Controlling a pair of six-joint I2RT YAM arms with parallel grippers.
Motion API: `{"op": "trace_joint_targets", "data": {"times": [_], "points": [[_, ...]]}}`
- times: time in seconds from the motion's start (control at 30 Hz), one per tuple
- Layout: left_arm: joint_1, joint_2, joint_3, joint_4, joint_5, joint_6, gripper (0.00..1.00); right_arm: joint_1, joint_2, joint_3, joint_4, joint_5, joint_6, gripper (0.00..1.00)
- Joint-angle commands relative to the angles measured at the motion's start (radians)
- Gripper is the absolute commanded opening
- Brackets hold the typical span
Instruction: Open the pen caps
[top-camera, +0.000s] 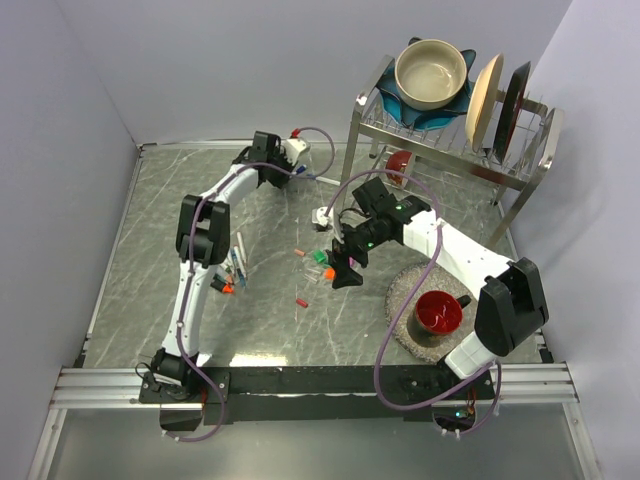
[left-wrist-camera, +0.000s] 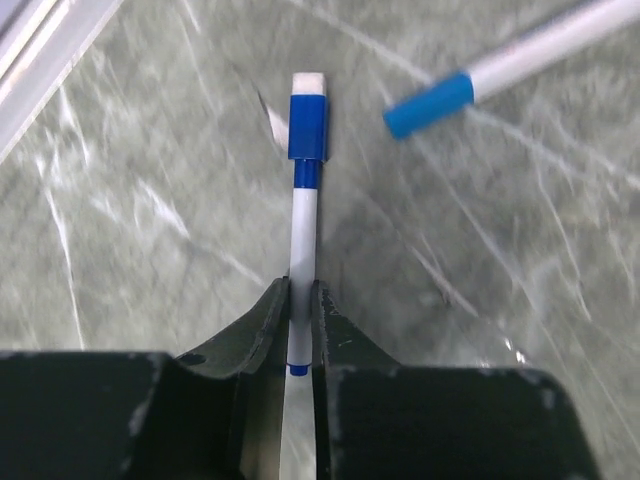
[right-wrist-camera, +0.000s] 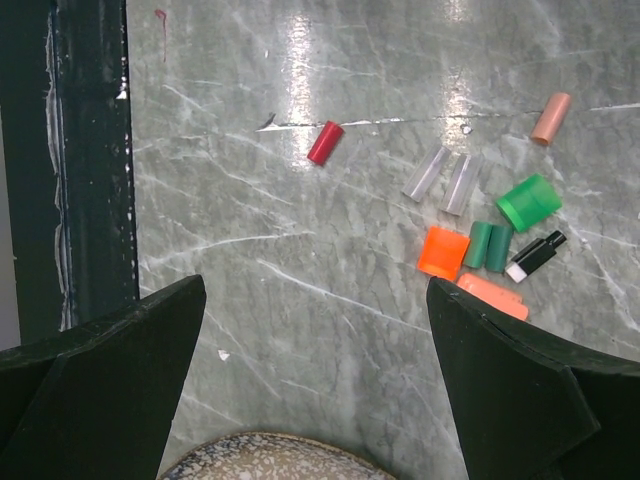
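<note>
Left wrist view: the left fingers (left-wrist-camera: 282, 310) pinch a white marker (left-wrist-camera: 303, 230) near its tail, its blue cap (left-wrist-camera: 308, 125) far out front. The right fingers (right-wrist-camera: 150, 345) gape wide and empty over loose caps (right-wrist-camera: 500, 240) on the desk (right-wrist-camera: 300, 200). Pulling the cap could lever the thin barrel askew or slip it free.

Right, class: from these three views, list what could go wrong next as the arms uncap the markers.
1. The left gripper pinches the marker by its thin barrel, well back from the blue cap; it might swivel or slip when the cap is pulled.
2. The right gripper, wide open, hangs over loose caps; a low move could scatter them.
</note>
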Motion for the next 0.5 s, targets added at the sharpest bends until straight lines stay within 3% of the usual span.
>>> {"op": "trace_joint_targets", "data": {"times": [0.0, 0.23, 0.37, 0.47], "points": [[-0.002, -0.088, -0.146, -0.044, -0.082, -0.003, 0.15, -0.011, -0.043, 0.024, 0.014, -0.011, -0.01, 1.0], [0.001, -0.23, -0.265, -0.055, -0.145, -0.11, 0.08, -0.013, -0.055, 0.01, 0.036, 0.008, -0.001, 1.0], [0.012, -0.298, -0.312, -0.07, -0.139, -0.262, 0.01, -0.011, -0.063, -0.001, 0.048, 0.011, 0.005, 1.0], [0.022, -0.364, -0.37, -0.069, -0.095, -0.348, 0.01, -0.013, -0.071, -0.002, 0.05, 0.011, 0.005, 1.0]]}}
